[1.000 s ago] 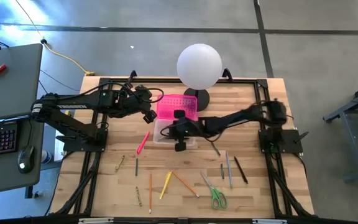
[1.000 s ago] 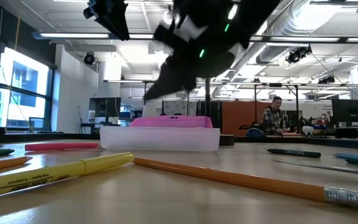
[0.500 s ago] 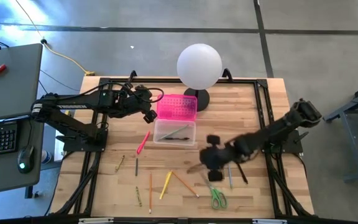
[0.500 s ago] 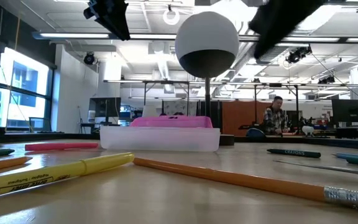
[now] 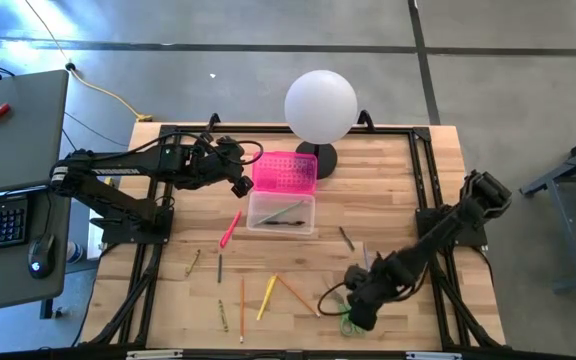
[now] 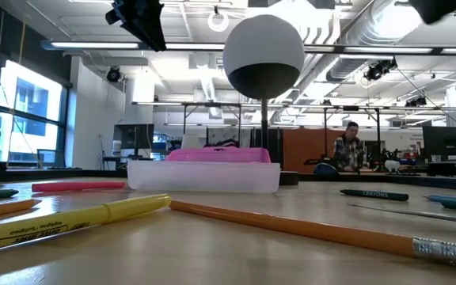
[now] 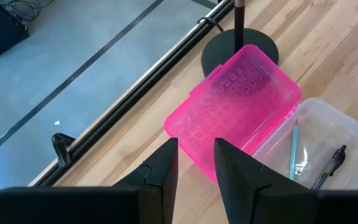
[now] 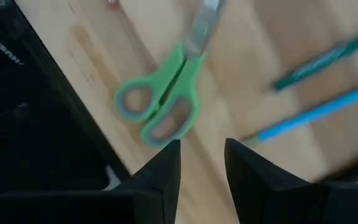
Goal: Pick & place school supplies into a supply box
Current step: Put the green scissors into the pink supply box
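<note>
Right gripper [image 5: 353, 305], fingers parted and empty, hovers over the scissors [image 8: 166, 102], well clear of the box [image 5: 281, 213]; flat handles could slip from a shallow pinch.

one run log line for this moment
right gripper: open, above green scissors | left gripper: open, by pink lid | supply box: open

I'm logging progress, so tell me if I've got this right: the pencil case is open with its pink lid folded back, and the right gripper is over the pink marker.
Not quite. The right gripper is over the green-handled scissors, as the right wrist view shows; the pink marker lies by the other side of the case. The pencil case is indeed open, with its pink lid folded back.
</note>
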Action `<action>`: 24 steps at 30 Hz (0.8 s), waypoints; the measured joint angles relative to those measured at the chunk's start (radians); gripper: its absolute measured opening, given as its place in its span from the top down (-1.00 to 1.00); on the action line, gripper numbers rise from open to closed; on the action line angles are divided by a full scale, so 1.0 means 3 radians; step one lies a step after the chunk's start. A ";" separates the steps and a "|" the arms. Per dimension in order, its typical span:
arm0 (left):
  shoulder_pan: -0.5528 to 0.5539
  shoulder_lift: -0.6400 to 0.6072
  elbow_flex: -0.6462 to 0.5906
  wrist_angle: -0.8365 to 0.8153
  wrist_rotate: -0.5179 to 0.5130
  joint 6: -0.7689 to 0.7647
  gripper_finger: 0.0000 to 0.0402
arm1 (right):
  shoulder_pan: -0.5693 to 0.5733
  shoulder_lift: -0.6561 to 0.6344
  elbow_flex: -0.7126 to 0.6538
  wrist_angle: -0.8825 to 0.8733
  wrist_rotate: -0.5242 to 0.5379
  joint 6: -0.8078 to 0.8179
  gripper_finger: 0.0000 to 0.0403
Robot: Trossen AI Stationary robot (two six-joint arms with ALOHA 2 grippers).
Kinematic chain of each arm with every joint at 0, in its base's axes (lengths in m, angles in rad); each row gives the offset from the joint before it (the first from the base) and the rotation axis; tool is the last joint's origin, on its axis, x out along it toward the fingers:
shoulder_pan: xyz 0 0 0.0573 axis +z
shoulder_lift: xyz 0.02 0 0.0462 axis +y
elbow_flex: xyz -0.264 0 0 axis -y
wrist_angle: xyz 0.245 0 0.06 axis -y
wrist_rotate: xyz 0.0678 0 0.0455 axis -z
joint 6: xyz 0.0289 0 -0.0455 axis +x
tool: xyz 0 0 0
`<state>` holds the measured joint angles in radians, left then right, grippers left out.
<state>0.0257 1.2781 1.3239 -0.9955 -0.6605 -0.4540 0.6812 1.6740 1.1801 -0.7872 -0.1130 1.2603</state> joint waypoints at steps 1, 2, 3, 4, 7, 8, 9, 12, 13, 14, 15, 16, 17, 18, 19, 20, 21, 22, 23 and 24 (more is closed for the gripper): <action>0.0000 0.0000 0.0000 0.0000 0.0000 -0.0015 0.33 | 0.0035 0.0041 0.0000 0.0031 -0.0041 0.0077 0.49; 0.0000 0.0000 0.0000 -0.0001 0.0000 -0.0036 0.33 | 0.0064 0.0081 0.0000 0.0065 -0.0065 0.0124 0.49; 0.0001 0.0000 0.0000 -0.0004 -0.0001 -0.0069 0.33 | 0.0086 0.0124 0.0000 0.0124 -0.0070 0.0167 0.49; 0.0000 0.0000 0.0000 -0.0004 -0.0001 -0.0086 0.33 | 0.0108 0.0165 0.0000 0.0179 -0.0071 0.0225 0.49; 0.0000 0.0000 0.0000 -0.0004 -0.0016 -0.0096 0.33 | 0.0140 0.0293 0.0000 0.0390 -0.0086 0.0427 0.49; 0.0000 0.0000 0.0000 -0.0004 -0.0021 -0.0096 0.33 | 0.0141 0.0340 0.0000 0.0455 -0.0104 0.0469 0.49; 0.0000 0.0000 0.0000 -0.0003 -0.0035 -0.0097 0.33 | 0.0140 0.0387 0.0000 0.0501 -0.0136 0.0508 0.49; 0.0000 0.0000 0.0000 -0.0004 -0.0036 -0.0096 0.33 | 0.0128 0.0522 0.0000 0.0516 -0.0209 0.0590 0.49; 0.0000 0.0000 0.0000 -0.0003 -0.0036 -0.0096 0.33 | 0.0119 0.0550 0.0000 0.0494 -0.0214 0.0633 0.49; 0.0000 0.0000 0.0000 -0.0003 -0.0036 -0.0096 0.33 | 0.0106 0.0579 0.0000 0.0466 -0.0213 0.0683 0.49; 0.0000 0.0000 0.0000 -0.0003 -0.0036 -0.0095 0.33 | 0.0103 0.0597 0.0000 0.0445 -0.0208 0.0709 0.49; 0.0000 0.0000 0.0000 -0.0003 -0.0036 -0.0095 0.33 | 0.0101 0.0610 0.0000 0.0435 -0.0207 0.0712 0.49; 0.0000 0.0000 0.0000 -0.0003 -0.0037 -0.0095 0.33 | 0.0100 0.0619 0.0000 0.0449 -0.0205 0.0710 0.49; 0.0000 0.0000 0.0000 -0.0003 -0.0040 -0.0094 0.33 | 0.0099 0.0621 0.0000 0.0464 -0.0202 0.0705 0.49; 0.0001 0.0000 0.0000 -0.0003 -0.0058 -0.0086 0.33 | 0.0099 0.0621 0.0000 0.0473 -0.0196 0.0702 0.49; 0.0000 0.0000 0.0000 -0.0003 -0.0082 -0.0083 0.33 | 0.0101 0.0621 0.0001 0.0473 -0.0186 0.0714 0.49; 0.0000 0.0000 0.0000 -0.0003 -0.0097 -0.0082 0.33 | 0.0101 0.0621 0.0000 0.0469 -0.0172 0.0728 0.49; 0.0000 0.0000 0.0000 -0.0003 -0.0110 -0.0082 0.33 | 0.0101 0.0621 0.0000 0.0468 -0.0168 0.0733 0.49; 0.0000 0.0000 0.0000 -0.0003 -0.0116 -0.0081 0.33 | 0.0101 0.0621 0.0000 0.0470 -0.0166 0.0732 0.49; 0.0001 0.0000 0.0000 -0.0003 -0.0119 -0.0081 0.33 | 0.0101 0.0621 0.0000 0.0470 -0.0165 0.0730 0.49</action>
<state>0.0260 1.2781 1.3239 -0.9965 -0.6963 -0.4782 0.7116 1.8603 1.1801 -0.6462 -0.1625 1.4794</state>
